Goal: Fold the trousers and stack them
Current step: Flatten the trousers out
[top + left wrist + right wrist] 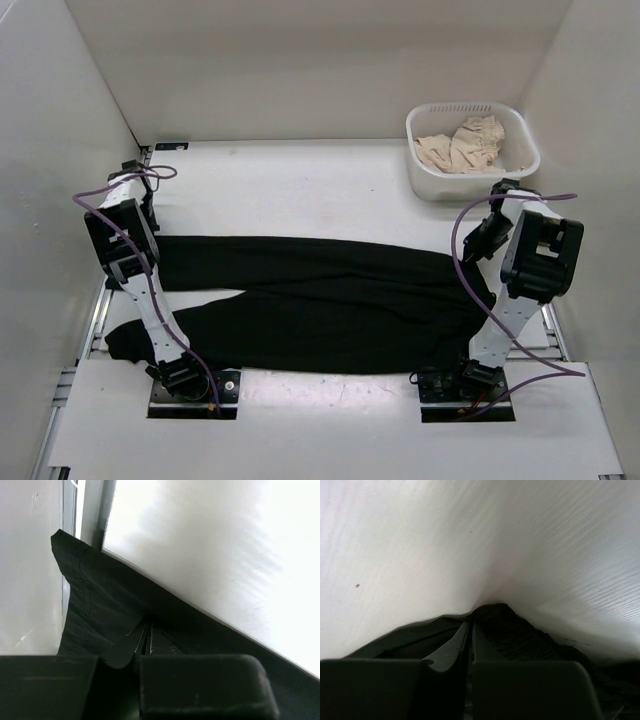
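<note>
The black trousers (330, 300) lie flat across the table from left to right, both legs side by side. At their left end my left gripper (150, 255) is down on the cloth. In the left wrist view its fingers (146, 625) are pressed together with a pinch of the trousers (95, 610) between them. At the right end my right gripper (478, 258) is shut on the edge of the trousers. In the right wrist view the trousers (520, 635) bunch up to a peak at its closed tips (471, 622).
A white basket (470, 108) with a beige cloth (460, 145) in it stands at the back right, just beyond the right arm. White walls close in the table on the left, back and right. A metal rail (95, 310) runs along the left edge.
</note>
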